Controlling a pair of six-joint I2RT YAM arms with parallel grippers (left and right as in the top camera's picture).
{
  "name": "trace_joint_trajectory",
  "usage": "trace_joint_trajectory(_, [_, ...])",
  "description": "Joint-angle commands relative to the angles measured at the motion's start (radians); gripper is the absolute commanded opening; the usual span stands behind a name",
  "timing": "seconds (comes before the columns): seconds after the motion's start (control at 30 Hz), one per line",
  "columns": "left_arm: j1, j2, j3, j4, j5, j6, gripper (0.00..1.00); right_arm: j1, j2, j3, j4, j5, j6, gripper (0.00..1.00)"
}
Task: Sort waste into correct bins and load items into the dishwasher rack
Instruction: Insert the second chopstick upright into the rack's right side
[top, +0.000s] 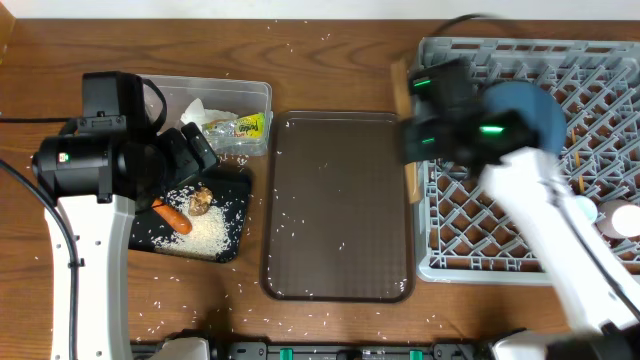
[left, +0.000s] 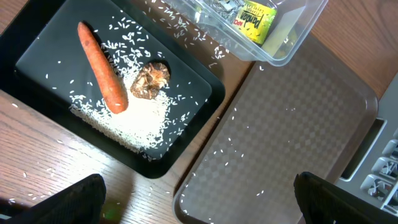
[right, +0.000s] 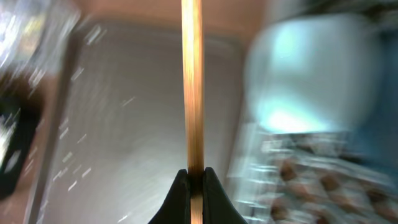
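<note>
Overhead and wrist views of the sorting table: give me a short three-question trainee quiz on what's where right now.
1. True or false: the carrot piece lies in the black tray.
2. The right end effector is shut on: A a spoon, B a chopstick, C a sponge.
3. Which bin holds the yellow-green wrapper?
Key: 1 true; 2 B; 3 the clear tub.

Open room over brown tray (top: 340, 220) betw black tray (top: 238, 192) & rack (top: 500, 250); R arm (top: 540, 210) overhangs rack.
</note>
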Motion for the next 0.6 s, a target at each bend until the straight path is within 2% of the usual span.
trace_joint_trajectory(0.0, [0.003, -0.004, -0.001, -0.004, -0.013, 0.010, 0.98, -0.158, -0.034, -0.002, -0.028, 0.096, -0.067, 0.01])
trace_joint_trajectory(0.2, [0.003, -0.005, -0.001, -0.004, -0.013, 0.010, 0.98, -0.507, -0.015, -0.005, -0.014, 0.139, -0.193, 0.01])
trace_joint_trajectory(0.3, [0.003, -0.004, -0.001, -0.004, -0.013, 0.010, 0.98, -0.621, 0.024, -0.005, 0.029, 0.135, -0.238, 0.01])
trace_joint_trajectory(0.4, [0.003, -0.004, -0.001, -0.004, -0.013, 0.010, 0.98, -0.684, 0.072, -0.005, 0.099, 0.148, -0.291, 0.01])
trace_joint_trajectory(0.57, [0.003, -0.005, -0.001, -0.004, -0.013, 0.010, 0.98, -0.704, 0.146, -0.005, 0.243, 0.265, -0.352, 0.01])
